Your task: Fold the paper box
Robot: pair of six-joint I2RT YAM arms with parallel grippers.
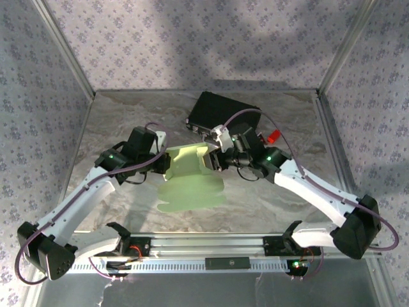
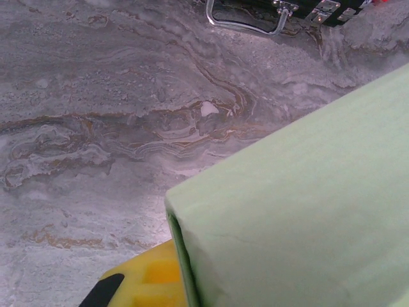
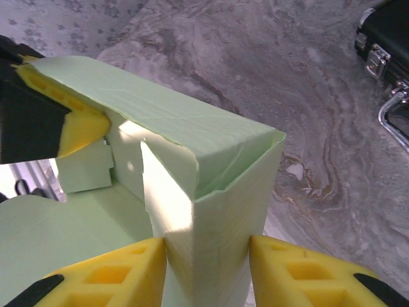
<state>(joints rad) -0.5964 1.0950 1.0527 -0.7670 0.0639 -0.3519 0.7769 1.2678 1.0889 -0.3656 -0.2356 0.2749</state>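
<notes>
On marbled grey table, paper box, patterned walls

Noted thin pale green card in the paper box: matt, smooth, faintly creased, slightly ragged along the cut edge at one corner. Found matt yellow plastic, moulded with hollow pockets and patched with black, on the fingers of the right claw. Saw a smooth, marble-patterned bench with a soft sheen. Made out a hard black case, satin in finish, with bright polished metal latches and a glossy metal handle.
</notes>
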